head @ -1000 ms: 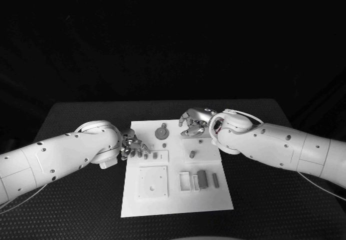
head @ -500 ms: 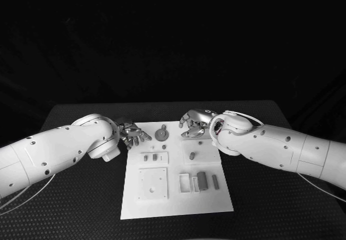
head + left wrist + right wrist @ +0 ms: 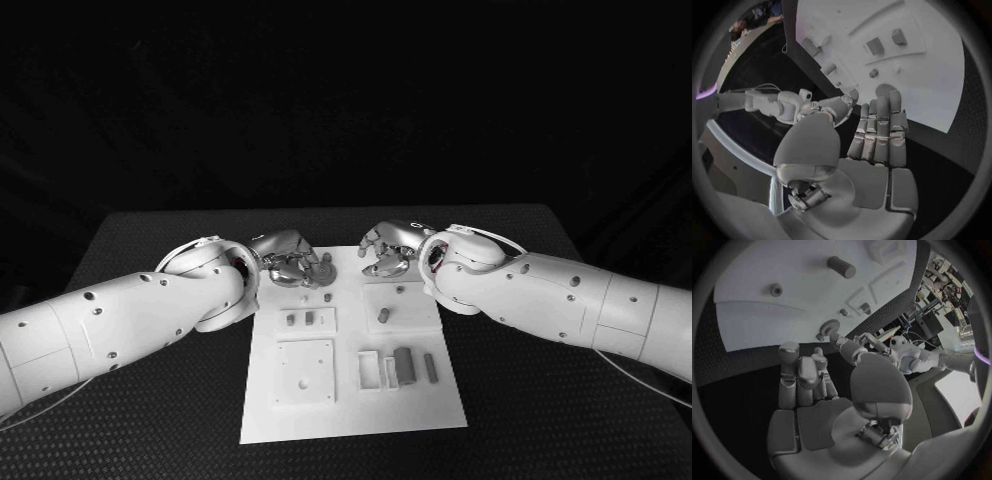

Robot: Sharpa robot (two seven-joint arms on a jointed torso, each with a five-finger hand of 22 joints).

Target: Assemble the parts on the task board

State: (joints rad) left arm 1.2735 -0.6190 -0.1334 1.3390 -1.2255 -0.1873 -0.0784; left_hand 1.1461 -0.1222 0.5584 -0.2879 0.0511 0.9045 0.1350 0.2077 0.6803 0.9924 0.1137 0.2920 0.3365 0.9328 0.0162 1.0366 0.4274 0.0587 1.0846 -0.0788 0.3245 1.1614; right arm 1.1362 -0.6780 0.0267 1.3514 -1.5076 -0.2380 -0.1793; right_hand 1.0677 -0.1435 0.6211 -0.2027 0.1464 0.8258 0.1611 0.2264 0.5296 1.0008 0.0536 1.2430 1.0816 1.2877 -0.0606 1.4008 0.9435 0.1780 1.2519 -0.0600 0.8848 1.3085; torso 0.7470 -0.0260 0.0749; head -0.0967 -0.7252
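The white task board (image 3: 353,405) lies in the middle of the black table. A grey gear (image 3: 826,329) sits at the board's far end. My left hand (image 3: 293,258) is over it, fingers stretched out side by side, their tips (image 3: 881,99) at the gear's edge; I cannot tell whether they touch it. My right hand (image 3: 387,248) hovers just right of it over the board's far right corner, fingers loosely bent and holding nothing. A grey peg (image 3: 385,311) stands mid-board, and two small pieces (image 3: 300,319) stand on a raised square.
Nearer me on the board are a square plate (image 3: 306,368) and several upright blocks (image 3: 404,362). A small round piece (image 3: 329,293) lies behind the raised square. Both white forearms flank the board, with black table (image 3: 548,400) on either side.
My left hand has moved from the board's left edge away and to the right, to the gear at the far end. The right hand has barely moved.
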